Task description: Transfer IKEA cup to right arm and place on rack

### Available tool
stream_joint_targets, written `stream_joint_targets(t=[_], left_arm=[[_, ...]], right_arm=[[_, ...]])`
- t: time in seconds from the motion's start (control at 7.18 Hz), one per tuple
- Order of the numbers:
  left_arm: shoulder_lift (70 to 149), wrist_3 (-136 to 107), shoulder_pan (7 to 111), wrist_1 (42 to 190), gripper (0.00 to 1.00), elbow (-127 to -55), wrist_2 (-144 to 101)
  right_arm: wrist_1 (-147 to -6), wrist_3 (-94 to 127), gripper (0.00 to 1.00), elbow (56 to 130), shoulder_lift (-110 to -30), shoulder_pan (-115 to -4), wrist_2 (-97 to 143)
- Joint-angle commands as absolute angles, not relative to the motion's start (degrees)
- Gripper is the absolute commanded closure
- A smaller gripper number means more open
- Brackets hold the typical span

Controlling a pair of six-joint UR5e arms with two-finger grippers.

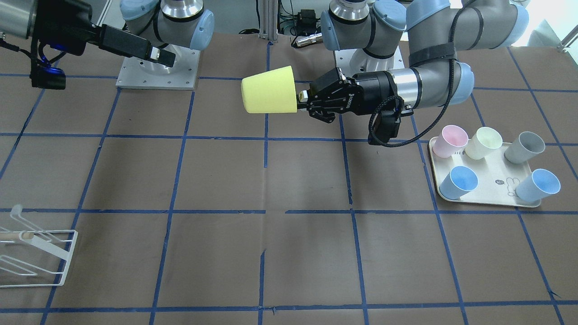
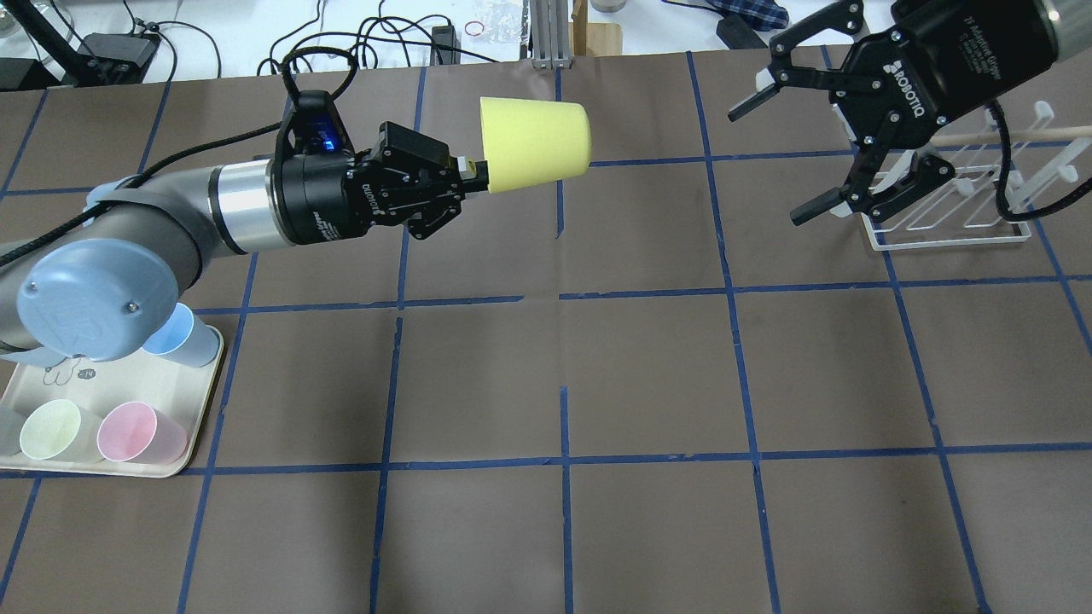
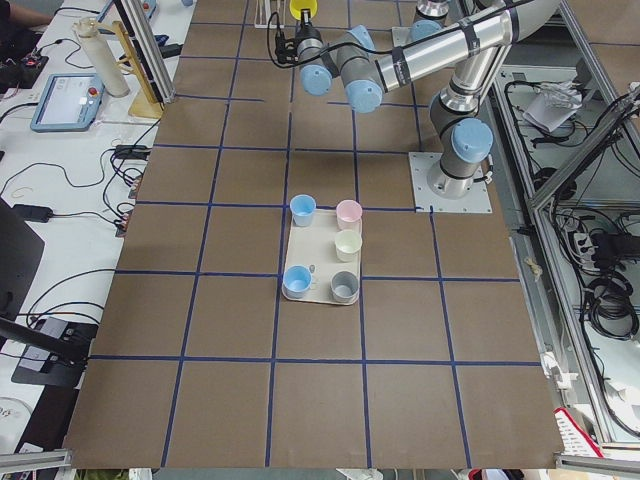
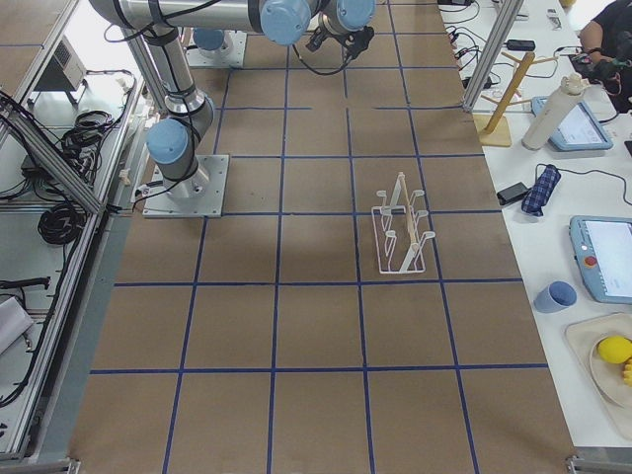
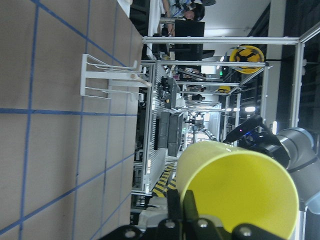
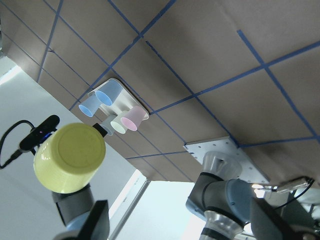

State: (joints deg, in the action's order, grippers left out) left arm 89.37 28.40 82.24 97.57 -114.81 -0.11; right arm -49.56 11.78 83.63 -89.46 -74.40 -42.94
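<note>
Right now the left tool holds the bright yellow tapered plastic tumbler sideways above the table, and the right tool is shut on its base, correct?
No. The right tool is open and apart from the bright yellow tapered plastic tumbler, as the overhead exterior view shows. The left tool does hold it sideways above the table.

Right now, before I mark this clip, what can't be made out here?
Rack: cut by the left edge in the front view; partly behind the right gripper overhead.
Blue cup on the tray: mostly under the left arm overhead.
Yellow cup: tiny and cut by the top edge in the left view.
</note>
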Motion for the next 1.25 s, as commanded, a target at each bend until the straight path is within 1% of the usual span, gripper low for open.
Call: stream_joint_targets(t=[0.0, 0.56, 1.11], left_arm=[[88.68, 28.3, 86.82, 97.65, 1.0, -116.27, -7.53], [88.86, 28.21, 90.52, 98.44, 1.0, -116.63, -14.23], [90.61, 28.56, 90.53, 97.65, 1.0, -116.54, -14.94]], right_arm=[[-46.85, 29.03, 0.0, 84.72, -89.04, -74.36, -35.72], [-45.97, 33.3, 0.0, 84.55, -85.52, -74.36, -24.29], [-44.3, 33.14, 0.0, 84.64, -86.22, -78.48, -24.08]])
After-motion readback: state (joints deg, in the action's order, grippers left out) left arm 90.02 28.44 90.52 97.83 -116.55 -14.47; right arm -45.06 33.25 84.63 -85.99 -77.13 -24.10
